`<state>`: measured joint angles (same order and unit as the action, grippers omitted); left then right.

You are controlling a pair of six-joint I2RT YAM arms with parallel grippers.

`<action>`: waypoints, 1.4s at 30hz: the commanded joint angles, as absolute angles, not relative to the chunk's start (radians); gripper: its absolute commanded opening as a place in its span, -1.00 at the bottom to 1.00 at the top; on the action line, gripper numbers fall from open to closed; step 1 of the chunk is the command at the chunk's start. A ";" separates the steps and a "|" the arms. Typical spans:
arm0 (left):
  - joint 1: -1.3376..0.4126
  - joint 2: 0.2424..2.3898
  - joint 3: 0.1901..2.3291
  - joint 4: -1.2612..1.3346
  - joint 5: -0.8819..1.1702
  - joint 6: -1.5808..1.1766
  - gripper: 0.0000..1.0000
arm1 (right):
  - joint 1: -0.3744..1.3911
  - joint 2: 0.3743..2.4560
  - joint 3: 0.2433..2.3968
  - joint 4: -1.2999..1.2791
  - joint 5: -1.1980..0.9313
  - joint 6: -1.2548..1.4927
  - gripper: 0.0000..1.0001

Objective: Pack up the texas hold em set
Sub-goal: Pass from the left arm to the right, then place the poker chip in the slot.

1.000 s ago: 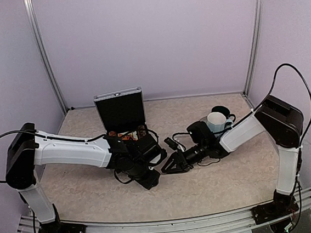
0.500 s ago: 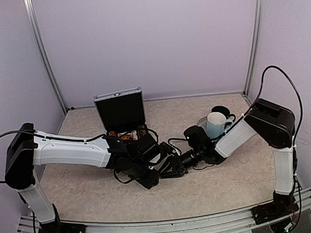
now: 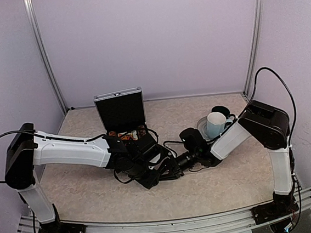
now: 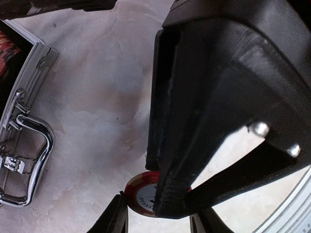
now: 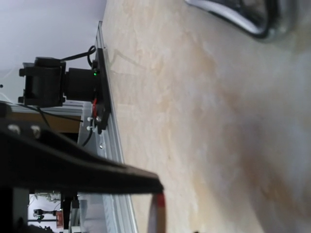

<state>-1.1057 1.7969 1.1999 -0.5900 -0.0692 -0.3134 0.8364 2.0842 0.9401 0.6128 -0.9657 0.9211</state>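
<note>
The silver briefcase (image 3: 120, 110) stands open at the back left, with chips and card boxes in its base. Its handle shows in the left wrist view (image 4: 34, 160) and the right wrist view (image 5: 243, 19). My two grippers meet in front of it. My left gripper (image 3: 153, 178) (image 4: 158, 218) has a fingertip on each side of the rim of a red-and-white poker chip (image 4: 141, 194). My right gripper (image 3: 170, 169) reaches in from the right, and one of its fingers (image 4: 204, 121) covers half the chip. The right wrist view shows the chip edge-on (image 5: 158, 213) with no right finger against it.
A grey-blue cup (image 3: 217, 122) on a round grey saucer (image 3: 203, 126) stands behind the right forearm, with a black mug (image 3: 221, 111) beyond it. The aluminium front rail (image 5: 114, 160) and a camera mount (image 5: 58, 82) lie at the table's edge.
My right gripper has moved left, from close by, until it overlaps the left gripper's tip. The left arm has stayed still.
</note>
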 commanded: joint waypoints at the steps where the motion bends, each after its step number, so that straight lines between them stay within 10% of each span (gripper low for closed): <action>1: -1.100 1.782 1.192 -0.570 -0.084 -0.313 -0.19 | 0.855 2.113 0.965 0.645 -0.988 0.934 -0.39; 13: -1.100 1.788 1.181 -0.565 -0.099 -0.314 -0.20 | 0.855 2.115 0.974 0.639 -0.987 0.936 -1.00; 29: -1.076 1.530 1.025 -0.456 -0.085 -0.345 0.77 | 0.780 1.956 1.064 0.209 -0.826 0.580 -1.00; 42: -0.774 1.217 0.886 -0.410 -0.009 -0.415 0.98 | 0.816 2.006 1.433 -0.150 -0.608 0.131 -1.00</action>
